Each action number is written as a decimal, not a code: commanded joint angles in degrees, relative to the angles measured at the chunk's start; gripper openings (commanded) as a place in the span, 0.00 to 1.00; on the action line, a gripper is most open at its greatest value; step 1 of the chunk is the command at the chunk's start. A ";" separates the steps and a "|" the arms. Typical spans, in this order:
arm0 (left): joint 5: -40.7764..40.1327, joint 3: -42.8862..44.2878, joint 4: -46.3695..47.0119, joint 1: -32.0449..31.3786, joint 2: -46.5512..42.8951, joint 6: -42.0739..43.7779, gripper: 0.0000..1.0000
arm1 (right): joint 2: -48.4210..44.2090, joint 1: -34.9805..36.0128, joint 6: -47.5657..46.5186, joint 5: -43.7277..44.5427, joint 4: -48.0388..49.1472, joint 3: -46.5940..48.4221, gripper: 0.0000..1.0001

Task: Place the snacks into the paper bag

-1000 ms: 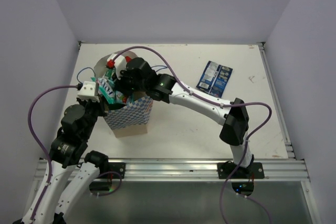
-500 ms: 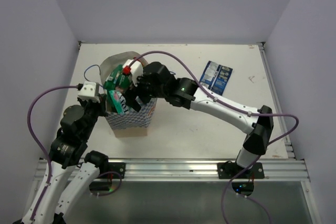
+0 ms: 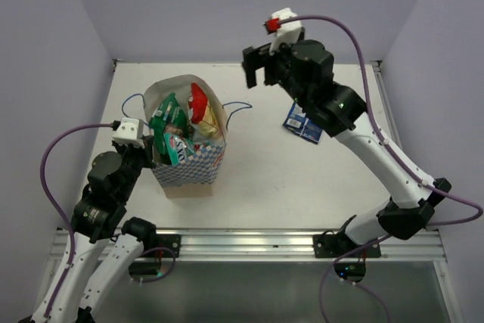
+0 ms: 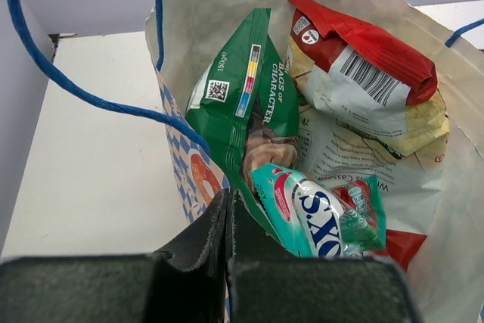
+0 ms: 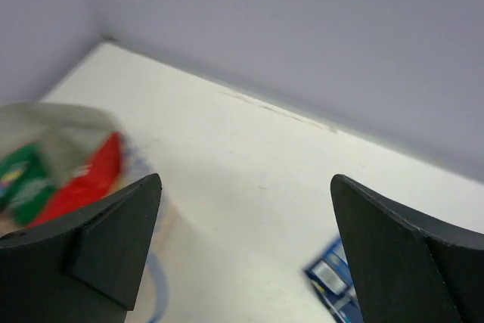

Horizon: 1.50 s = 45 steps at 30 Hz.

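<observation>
The paper bag stands upright at the table's left. Inside it sit a green packet, a red-topped packet and a teal candy pack. The left wrist view shows the same green packet, red-topped packet and teal pack. My left gripper is shut on the bag's near rim. My right gripper hangs open and empty, high above the table to the right of the bag. A dark blue pack lies flat on the table, partly hidden by the right arm; it also shows in the right wrist view.
A blue string handle droops from the bag's right side, another loops by the left gripper. Purple walls close the table on three sides. A metal rail runs along the near edge.
My right gripper has opened, lifted out of the bag and swung up and to the right, leaving the red-topped packet inside. The left gripper has stayed on the rim.
</observation>
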 commanded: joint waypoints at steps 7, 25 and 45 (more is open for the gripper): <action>1.95 -0.46 3.51 -0.32 -0.89 0.57 0.00 | 16.72 -21.84 17.06 11.61 -6.66 -1.56 0.99; 2.48 -0.46 3.77 -0.32 -1.86 0.75 0.00 | 43.22 -26.58 25.50 15.40 -17.30 2.34 0.98; 2.39 -0.29 3.86 -0.32 -2.30 0.84 0.00 | 44.28 -28.61 26.29 7.92 -16.08 -5.23 0.13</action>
